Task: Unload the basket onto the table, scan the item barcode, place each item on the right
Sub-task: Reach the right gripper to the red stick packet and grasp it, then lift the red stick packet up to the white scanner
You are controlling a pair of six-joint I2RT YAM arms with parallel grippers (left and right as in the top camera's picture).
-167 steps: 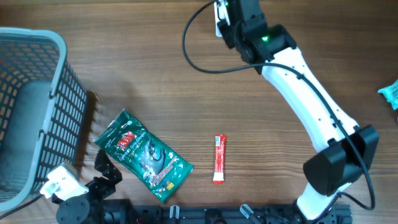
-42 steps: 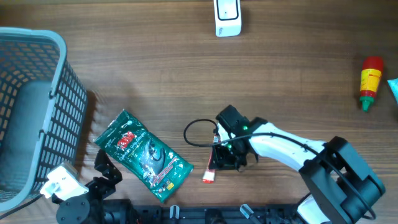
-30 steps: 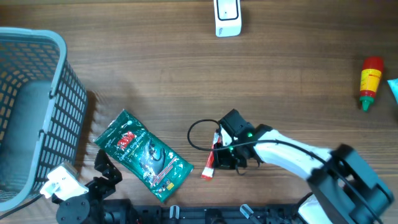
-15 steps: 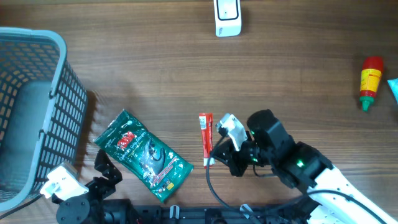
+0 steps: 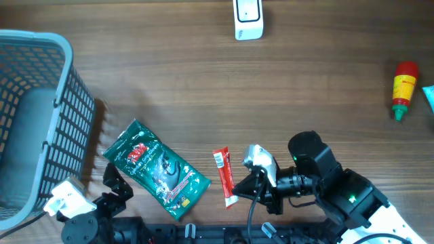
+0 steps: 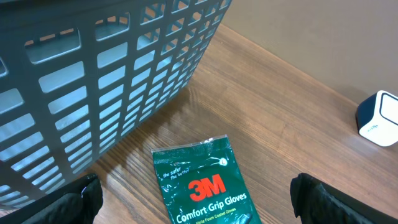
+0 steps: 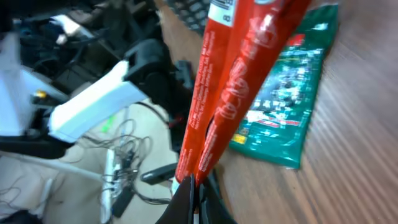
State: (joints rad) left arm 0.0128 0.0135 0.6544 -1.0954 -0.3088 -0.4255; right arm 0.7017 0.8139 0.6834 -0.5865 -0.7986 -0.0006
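The item, a thin red stick packet (image 5: 223, 177), hangs near the table's front edge with my right gripper (image 5: 237, 195) shut on its lower end. In the right wrist view the packet (image 7: 233, 87) rises from the closed gripper (image 7: 196, 194), with a white printed patch at its top end. The white scanner (image 5: 245, 19) stands at the far centre edge, well away from the packet. My left gripper (image 5: 116, 183) rests at the front left, open, and in the left wrist view its gripper (image 6: 199, 204) straddles a green glove pouch (image 6: 205, 180) without touching it.
The green 3M glove pouch (image 5: 159, 169) lies flat left of the packet. A grey slotted basket (image 5: 41, 108) fills the left side. A red sauce bottle (image 5: 403, 88) lies at the right edge. The scanner (image 6: 379, 118) also shows at the right of the left wrist view.
The right gripper has lifted the red packet off the table and drawn back toward the front edge, and the packet now sits lower in view. The left arm has not moved.
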